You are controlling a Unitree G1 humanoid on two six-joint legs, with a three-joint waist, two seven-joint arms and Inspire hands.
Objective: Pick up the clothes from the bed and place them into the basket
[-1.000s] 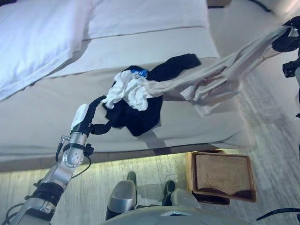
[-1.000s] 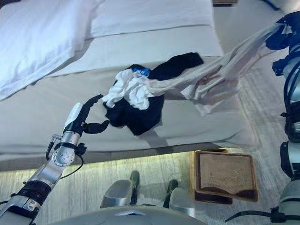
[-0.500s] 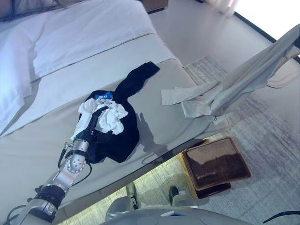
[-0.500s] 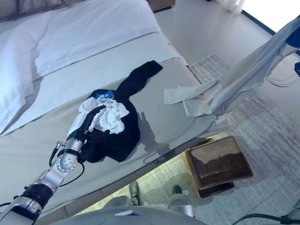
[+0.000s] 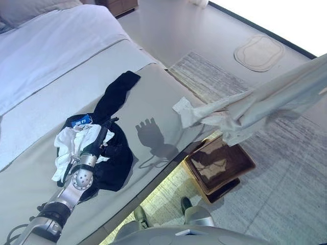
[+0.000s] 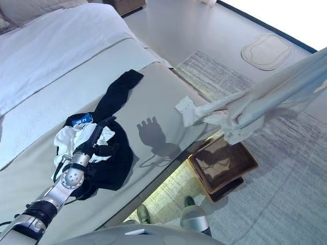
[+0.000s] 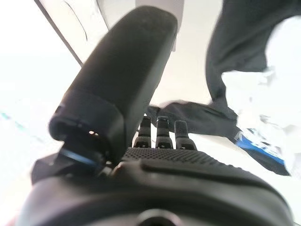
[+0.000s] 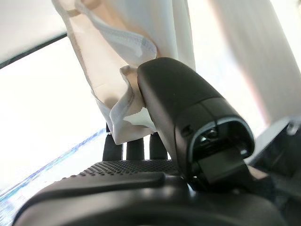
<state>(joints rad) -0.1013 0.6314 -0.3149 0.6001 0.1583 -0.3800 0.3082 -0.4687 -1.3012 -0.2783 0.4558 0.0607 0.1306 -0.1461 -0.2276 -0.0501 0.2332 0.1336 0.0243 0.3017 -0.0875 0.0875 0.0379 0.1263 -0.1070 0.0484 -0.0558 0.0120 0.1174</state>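
Glare from the bright floor beyond the rug washes out the far edge of both eye views, and the right hand (image 8: 155,141) is cut off there; it is seen only in its own wrist view. In that view a fold of the beige garment (image 5: 265,99) is pinched between the thumb and the fingers (image 8: 135,149), whose tips are hidden behind the cloth.

From the eye views the beige garment is seen stretched in the air from the right edge down toward the bed's corner, its lower end hanging just above the basket (image 5: 245,166). The basket, brown and square, stands on the floor beside the bed (image 5: 163,102), and its inside is partly covered by the cloth's shadow, so its contents cannot be made out. The bed is covered with a grey-beige sheet, with a white duvet (image 5: 56,46) further up. A grey striped rug (image 5: 286,173) lies under the basket, and a pale oval mat (image 5: 259,52) lies on the smooth floor beyond.

A heap of clothes remains on the bed: a black garment (image 5: 115,94) with a blue label, and a white garment (image 5: 69,145) crumpled on top of it. The left hand (image 5: 99,145) is held above this heap, its fingers (image 7: 162,132) open and spread apart, pointing toward the black cloth. The cloth is not touched.
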